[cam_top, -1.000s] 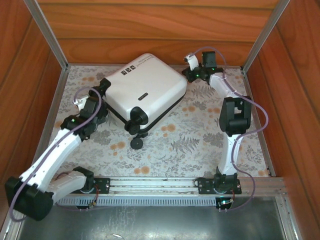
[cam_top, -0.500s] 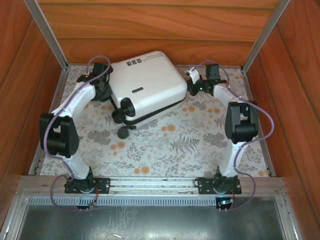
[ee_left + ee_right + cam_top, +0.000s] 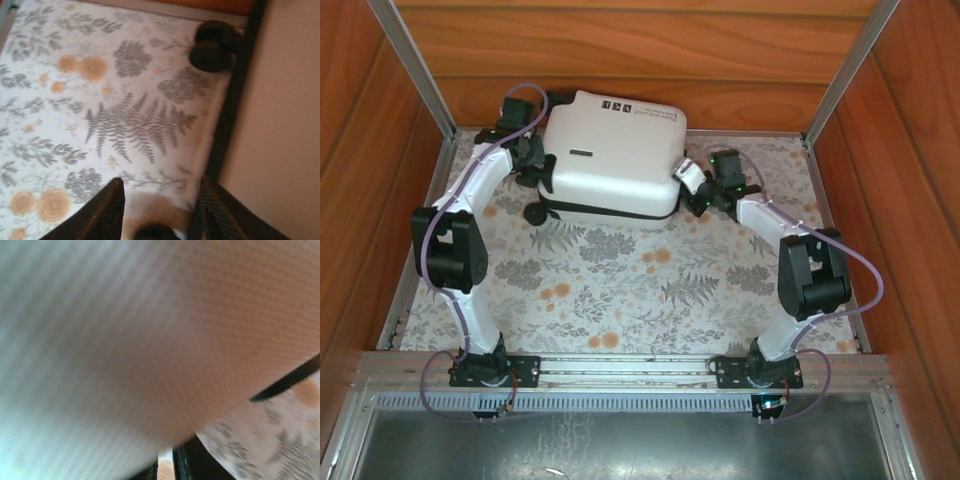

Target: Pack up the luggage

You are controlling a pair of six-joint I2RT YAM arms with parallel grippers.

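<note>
The top camera looked steeply down over the floral surface [image 3: 620, 290]; both wrist cameras sat close against the glossy white suitcase [image 3: 610, 160].

— Luggage [image 3: 610, 150]: glossy white hard shell, zipped shut?
— Shut, lying flat at the far side of the counter [image 3: 650, 290], black trim along its side, black wheels [image 3: 535, 213] toward the left.
</note>
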